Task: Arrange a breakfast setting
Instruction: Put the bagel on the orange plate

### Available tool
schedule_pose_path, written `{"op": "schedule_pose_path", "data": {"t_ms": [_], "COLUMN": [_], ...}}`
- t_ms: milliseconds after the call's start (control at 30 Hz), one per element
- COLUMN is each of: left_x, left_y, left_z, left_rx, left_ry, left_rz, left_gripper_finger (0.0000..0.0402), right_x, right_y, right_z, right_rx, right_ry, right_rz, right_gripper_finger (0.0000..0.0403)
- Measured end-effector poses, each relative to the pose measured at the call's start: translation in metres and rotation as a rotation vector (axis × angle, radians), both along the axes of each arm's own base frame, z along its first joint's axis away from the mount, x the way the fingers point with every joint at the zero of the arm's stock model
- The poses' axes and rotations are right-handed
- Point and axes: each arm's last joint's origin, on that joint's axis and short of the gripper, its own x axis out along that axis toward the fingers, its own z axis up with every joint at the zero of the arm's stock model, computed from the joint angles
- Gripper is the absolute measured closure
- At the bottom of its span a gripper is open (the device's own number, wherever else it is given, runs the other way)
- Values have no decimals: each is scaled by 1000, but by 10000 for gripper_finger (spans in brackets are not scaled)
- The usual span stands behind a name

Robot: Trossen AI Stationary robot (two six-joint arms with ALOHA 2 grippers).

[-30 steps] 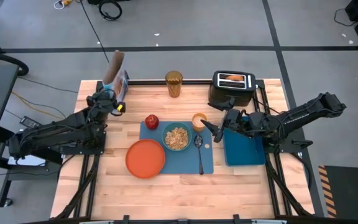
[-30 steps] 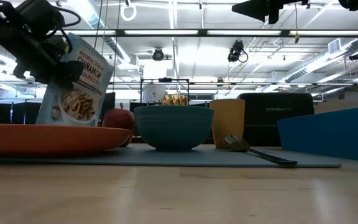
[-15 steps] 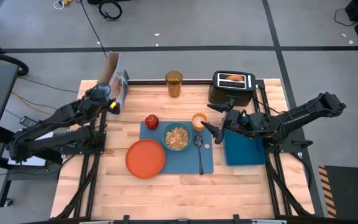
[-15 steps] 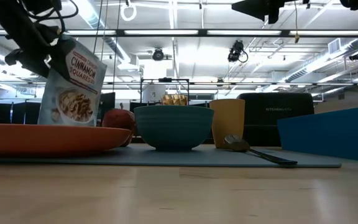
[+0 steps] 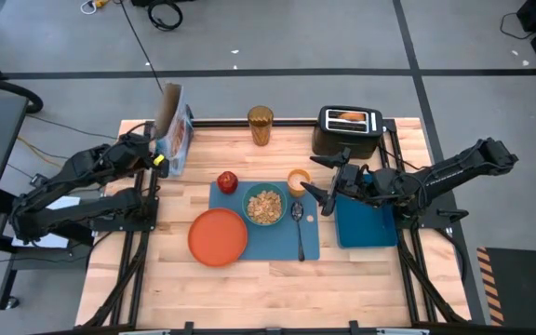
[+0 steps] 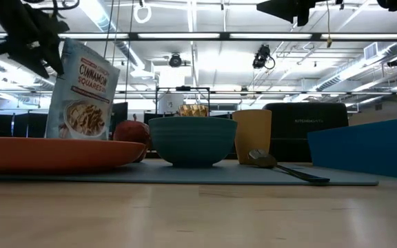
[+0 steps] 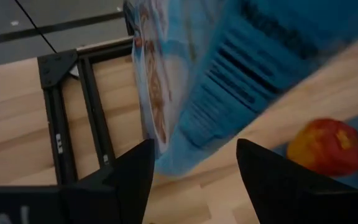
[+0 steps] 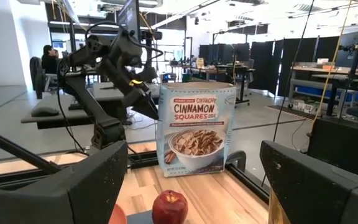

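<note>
Cereal box (image 5: 176, 129) stands beside the apple (image 5: 227, 180); left gripper (image 5: 153, 158), jaws part open, should retreat straight without tipping it.

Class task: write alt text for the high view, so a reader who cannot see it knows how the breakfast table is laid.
A blue placemat on a wooden table holds an orange plate, a cereal-filled teal bowl, a red apple, an orange cup and a spoon. The cereal box stands at the far left by the open left end effector.
</note>
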Motion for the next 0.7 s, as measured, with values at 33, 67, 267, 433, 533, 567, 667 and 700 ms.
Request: {"op": "schedule_pose_path", "data": {"t_ms": [33, 67, 267, 433, 533, 567, 667, 700], "left_x": [-2, -3, -16, -22, -17, -16, -10, -8], "left_y": [-1, -2, -9, -13, -13, -13, -12, -11], "left_z": [3, 6, 25, 38, 38, 36, 31, 29], "left_rx": [-9, -16, -26, -1, 21, 18, 36, 40], "left_ry": [2, 5, 21, 28, 52, 61, 70, 75], "left_rz": [-7, -12, -15, -69, -188, -216, -269, -282], "left_gripper_finger": [166, 166, 166, 166, 166, 166, 166, 166], "right_x": [0, 0, 0, 0, 0, 1, 1, 1], "right_y": [0, 0, 0, 0, 0, 0, 0, 0], "right_z": [0, 0, -2, -3, -5, -6, -7, -8], "right_rx": [0, 0, 5, 8, 4, 5, 20, 21], "right_ry": [0, 0, 19, 27, 46, 54, 63, 66], "right_rz": [0, 0, 2, 2, 2, 2, 3, 2], "right_gripper_finger": [29, 29, 29, 29, 29, 29, 29, 29]}}
